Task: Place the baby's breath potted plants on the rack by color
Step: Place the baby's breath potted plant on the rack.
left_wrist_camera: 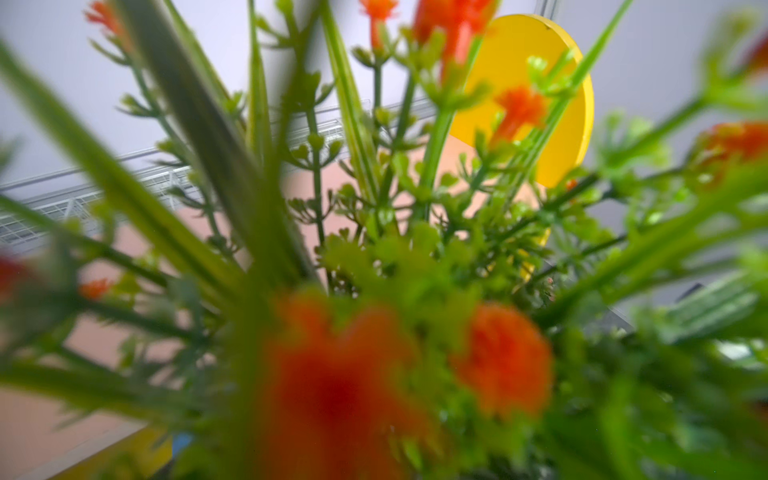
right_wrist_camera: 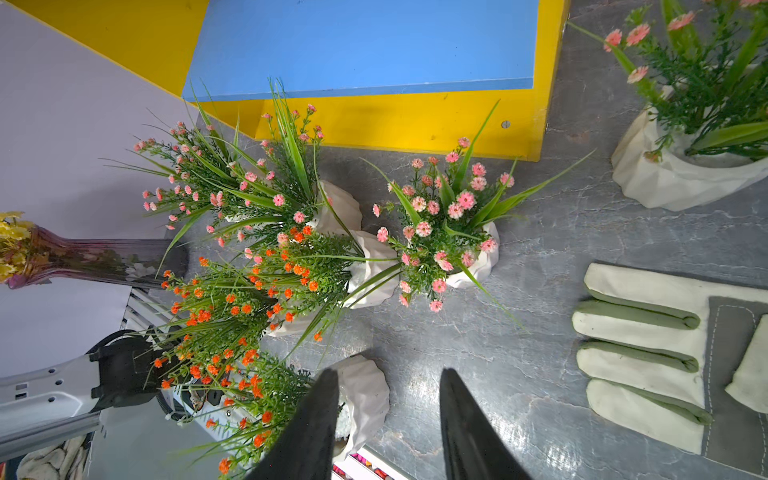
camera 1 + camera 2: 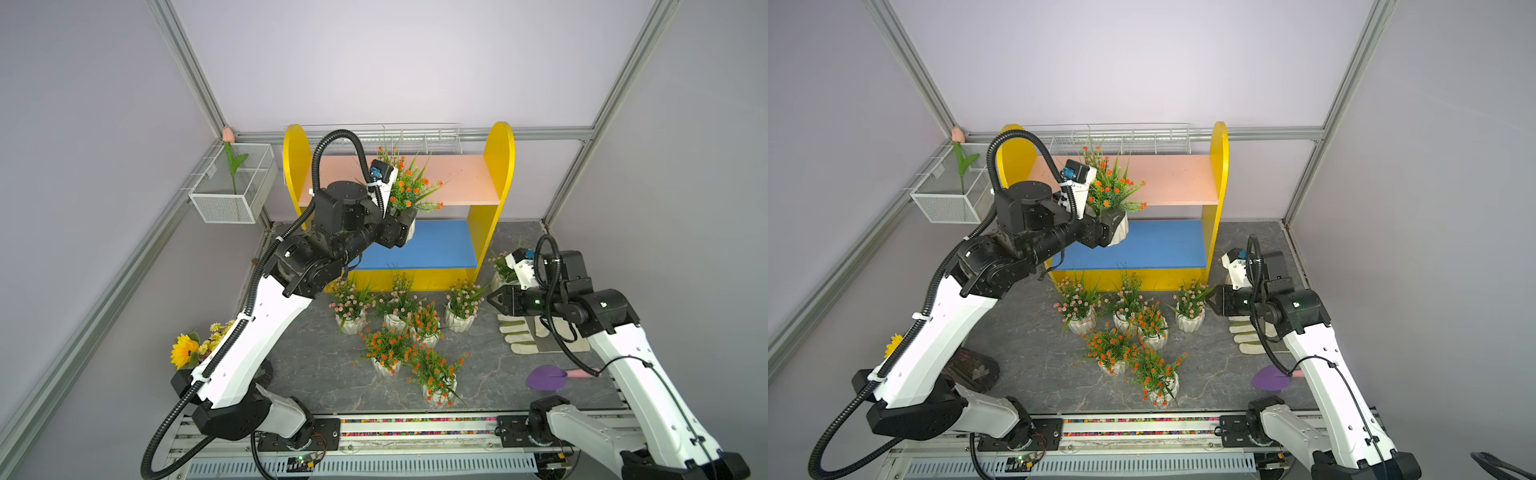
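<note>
Carrying the orange-blossomed potted plant by its white pot, your left gripper is clenched on it in front of the rack, by its peach upper board. Make sure the pot's base clears that board's front edge, then go in and lower it flat near one end, saving room for more. Your right gripper hangs parted, empty, over the table.

The tabletop looks like grey veined stone with a slight sheen. Each pot is matt white and ribbed. The glove is stitched cloth; the basket, white wire mesh.
</note>
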Motion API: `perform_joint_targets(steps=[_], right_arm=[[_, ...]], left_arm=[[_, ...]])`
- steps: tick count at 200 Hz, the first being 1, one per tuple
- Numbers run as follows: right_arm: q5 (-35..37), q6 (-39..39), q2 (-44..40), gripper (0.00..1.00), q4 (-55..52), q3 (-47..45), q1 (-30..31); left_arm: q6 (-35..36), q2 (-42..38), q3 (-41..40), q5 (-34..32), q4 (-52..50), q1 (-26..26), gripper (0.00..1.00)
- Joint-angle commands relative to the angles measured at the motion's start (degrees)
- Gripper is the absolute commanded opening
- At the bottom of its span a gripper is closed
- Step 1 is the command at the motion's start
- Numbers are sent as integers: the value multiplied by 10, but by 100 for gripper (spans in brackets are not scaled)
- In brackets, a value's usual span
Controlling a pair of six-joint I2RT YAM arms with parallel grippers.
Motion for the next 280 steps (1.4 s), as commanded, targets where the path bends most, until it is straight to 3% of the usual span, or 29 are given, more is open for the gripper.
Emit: perform_joint_targets(steps=[1,84,144,207,280], right_arm=[[-8,1,-13,43,5,-11,-2],[-19,6,-26,43,25,-33,-3],[-16,4,-41,43,22,-44,-3],[-15,3,-41,43,28,-48,-3],[-17,7,-40,43,34,-51,-3]], left_arm=[[-6,5,59,4,15,20,0],[2,97,194,-98,-1,56,0],[-22,152,265,-77,-13,115,0],[-52,159,268,-52,-28,191,0],[-48,179,270,-100,-23,203,0]])
